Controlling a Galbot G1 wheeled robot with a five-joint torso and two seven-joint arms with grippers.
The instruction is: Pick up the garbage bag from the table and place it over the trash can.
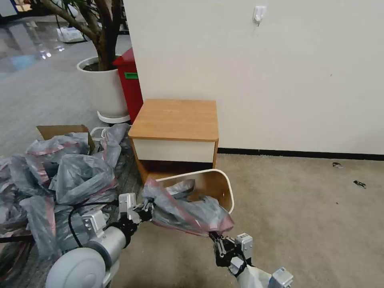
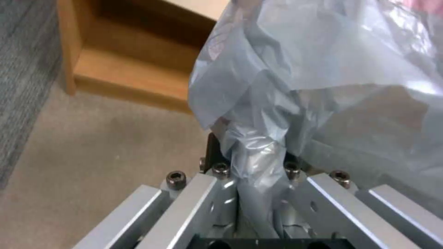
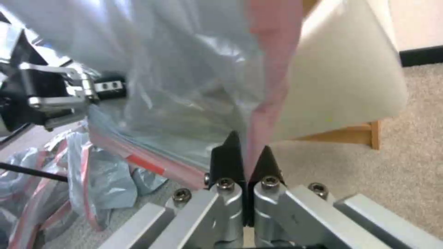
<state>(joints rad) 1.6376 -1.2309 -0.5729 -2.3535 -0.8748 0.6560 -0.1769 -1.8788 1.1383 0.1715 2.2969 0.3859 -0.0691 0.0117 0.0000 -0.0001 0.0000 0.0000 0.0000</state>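
Both grippers hold the garbage bag (image 1: pixel 188 214), stretched between them in the air over the near rim of the trash can (image 1: pixel 224 188). Left gripper (image 1: pixel 145 211) is clamped on the bag's left end; in the left wrist view a twisted bunch of grey plastic (image 2: pixel 258 152) runs right down between its fingers. Right gripper (image 1: pixel 214 237) pinches the bag's right lower corner; the right wrist view shows its black fingertips (image 3: pixel 226 162) closed together on the pink rim band (image 3: pixel 272 69). The can hangs tilted in the air with the bag, in front of the table (image 1: pixel 176 120). Part of the bag hangs inside the can's opening. A heap of similar bags (image 1: pixel 60 180) lies on the floor to the robot's left.
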